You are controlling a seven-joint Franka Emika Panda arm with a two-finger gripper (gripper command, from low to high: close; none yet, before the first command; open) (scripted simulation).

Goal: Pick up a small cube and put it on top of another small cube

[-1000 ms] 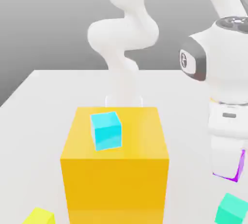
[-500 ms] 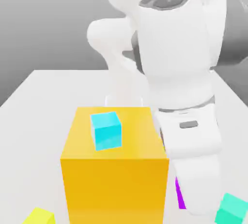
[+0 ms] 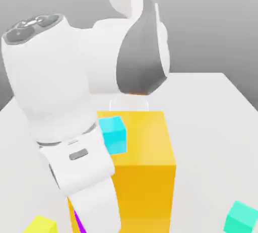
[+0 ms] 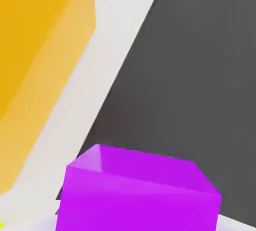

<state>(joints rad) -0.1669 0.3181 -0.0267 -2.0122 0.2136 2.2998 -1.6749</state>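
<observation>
Five items, listed from nearest to farthest:

- Gripper (image 3: 88,222): we are seeing the hand low at the exterior view's lower left, its jaws clamped tight on the purple cube (image 4: 137,192), which is sitting right before the hand camera; a purple sliver is also showing under the hand in the exterior view.
- Lemon-yellow cube (image 3: 40,225): we are finding the target on the table just beside the hand, toward the exterior view's left, with nothing on it yet.
- Risk: we are judging that an off-centre release could tip the purple cube off, or that the descending hand could nudge the target.
- Orange-yellow block (image 3: 146,166): it is standing close by, crowding the approach.
- Cyan cube (image 3: 113,134): it is resting on top of that block.
- Teal-green cube (image 3: 241,218): it is lying well apart, at the exterior view's right.
</observation>
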